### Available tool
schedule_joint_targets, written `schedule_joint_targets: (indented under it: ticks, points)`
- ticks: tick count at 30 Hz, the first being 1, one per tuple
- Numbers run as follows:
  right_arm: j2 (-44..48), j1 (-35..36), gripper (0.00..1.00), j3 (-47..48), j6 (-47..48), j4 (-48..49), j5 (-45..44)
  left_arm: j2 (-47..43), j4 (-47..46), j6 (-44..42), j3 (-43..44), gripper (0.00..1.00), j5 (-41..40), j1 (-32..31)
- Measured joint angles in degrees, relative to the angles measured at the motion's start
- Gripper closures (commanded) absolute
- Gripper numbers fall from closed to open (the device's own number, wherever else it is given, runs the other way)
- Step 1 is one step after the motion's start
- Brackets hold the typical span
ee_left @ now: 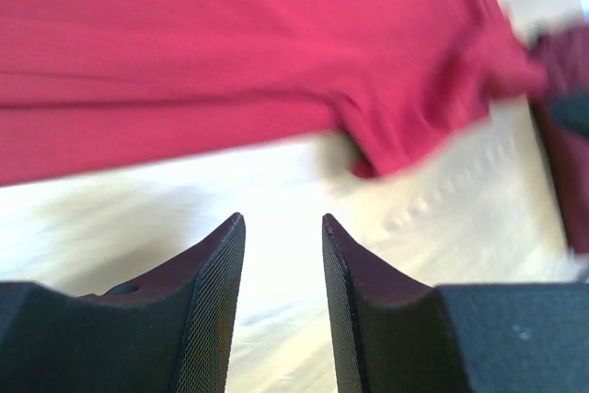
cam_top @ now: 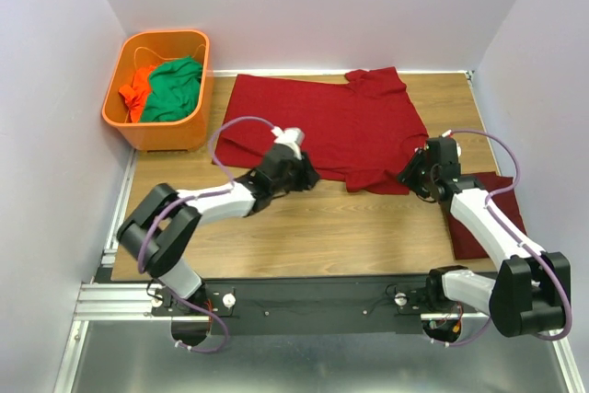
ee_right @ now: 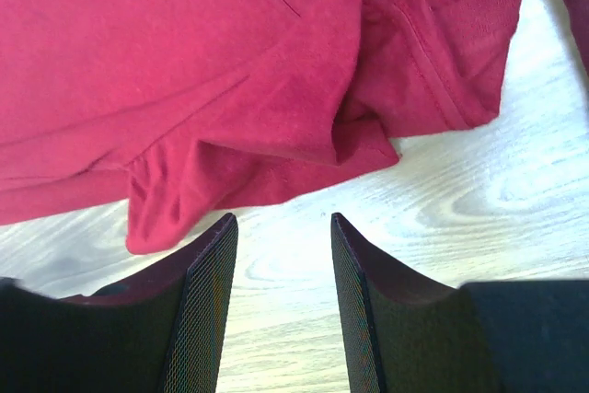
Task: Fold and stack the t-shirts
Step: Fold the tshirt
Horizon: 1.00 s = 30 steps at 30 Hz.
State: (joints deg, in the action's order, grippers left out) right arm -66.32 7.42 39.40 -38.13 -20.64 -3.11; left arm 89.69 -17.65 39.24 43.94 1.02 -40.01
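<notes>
A maroon t-shirt (cam_top: 322, 121) lies spread across the back of the wooden table, its near edge partly folded over. A second maroon t-shirt (cam_top: 488, 218) lies folded at the right, partly under the right arm. My left gripper (cam_top: 308, 177) hovers just short of the spread shirt's near edge. In the left wrist view it (ee_left: 283, 218) is open over bare wood, with the shirt (ee_left: 230, 62) ahead. My right gripper (cam_top: 411, 175) is at the shirt's near right corner. It (ee_right: 281, 218) is open and holds nothing, and the bunched sleeve (ee_right: 276, 126) lies just beyond its tips.
An orange basket (cam_top: 166, 135) stands at the back left, holding a green garment (cam_top: 175, 89) and an orange garment (cam_top: 138, 89). White walls close in the table on three sides. Bare wood (cam_top: 340, 227) shows between the shirts and the arm bases.
</notes>
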Motion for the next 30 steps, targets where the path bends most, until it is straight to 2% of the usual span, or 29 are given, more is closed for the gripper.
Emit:
schedule_joint_targets:
  ticks: [5, 10, 30]
  points:
    - [0.0, 0.0, 0.43, -0.3, 0.1, -0.1, -0.2, 7.8, -0.6, -1.8, 4.9, 0.51, 1.2, -7.6]
    - [-0.5, 0.0, 0.43, -0.2, 0.4, 0.0, -2.4, 13.2, -1.2, -3.1, 9.6, 0.51, 2.8, -11.2]
    - [-9.8, -1.2, 0.44, 3.7, 1.2, 3.9, -5.0, 18.9, -2.5, -3.5, 14.9, 0.51, 3.6, -11.8]
